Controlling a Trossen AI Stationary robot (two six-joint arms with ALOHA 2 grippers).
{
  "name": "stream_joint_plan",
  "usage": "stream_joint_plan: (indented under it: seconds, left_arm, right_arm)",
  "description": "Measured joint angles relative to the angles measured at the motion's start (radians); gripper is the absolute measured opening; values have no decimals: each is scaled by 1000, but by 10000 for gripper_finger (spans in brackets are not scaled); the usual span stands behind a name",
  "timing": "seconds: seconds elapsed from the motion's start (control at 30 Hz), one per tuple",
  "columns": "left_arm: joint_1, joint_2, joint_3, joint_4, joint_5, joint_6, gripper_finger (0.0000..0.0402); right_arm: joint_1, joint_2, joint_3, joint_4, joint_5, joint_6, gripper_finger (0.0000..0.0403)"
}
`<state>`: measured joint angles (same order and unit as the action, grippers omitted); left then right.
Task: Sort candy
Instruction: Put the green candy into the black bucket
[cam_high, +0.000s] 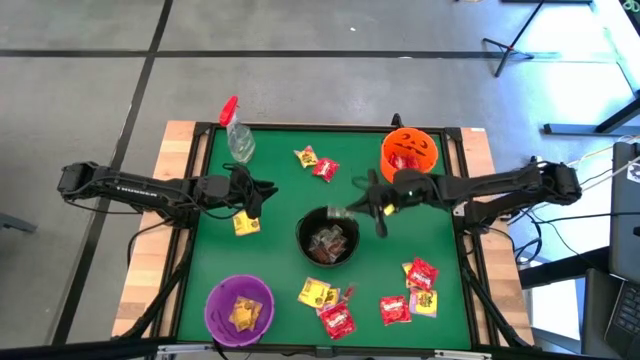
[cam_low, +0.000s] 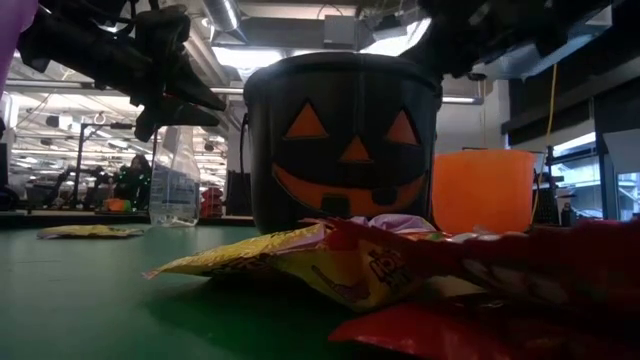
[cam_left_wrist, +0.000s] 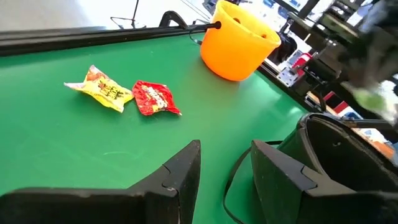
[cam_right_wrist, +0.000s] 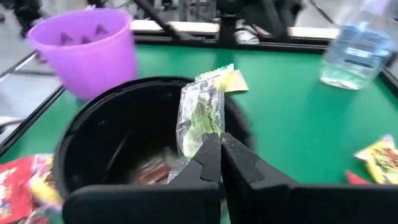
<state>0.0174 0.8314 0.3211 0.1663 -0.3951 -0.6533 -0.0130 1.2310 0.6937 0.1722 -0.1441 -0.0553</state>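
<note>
The right claw (cam_right_wrist: 219, 149) pinches a clear, greenish wrapped candy packet (cam_right_wrist: 200, 118) above the black pumpkin-face bucket (cam_high: 328, 238). Orange bucket (cam_high: 410, 150) and purple bucket (cam_high: 239, 309) flank it on the green worktop (cam_high: 280, 190). The left claw (cam_left_wrist: 225, 168) gapes empty.

We find no legible text, brand or number. Printing shows on the yellow candy packet (cam_left_wrist: 102, 89), the red candy packet (cam_left_wrist: 155, 98) and the pale packet (cam_right_wrist: 202, 118) over the black bowl (cam_right_wrist: 106, 134), but we cannot read it.

Green table (cam_high: 280, 190), black jack-o'-lantern bucket (cam_low: 345, 140)
</note>
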Motion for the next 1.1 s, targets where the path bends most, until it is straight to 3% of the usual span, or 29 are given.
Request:
stream_joint_plan:
  seconds: [0.17, 0.6, 0.9, 1.1]
  left_arm:
    - [0, 0, 0, 1, -11, 12, 131]
    - [0, 0, 0, -1, -1, 73, 131]
    - [0, 0, 0, -1, 19, 88, 131]
    - [0, 0, 2, 12, 28, 128, 131]
  right_arm:
    - [68, -1, 0, 3, 81, -20, 0]
    - [119, 150, 122, -91, 56, -88, 0]
    - [116, 176, 129, -40, 67, -85, 2]
    - [116, 176, 129, -40, 85, -83, 51]
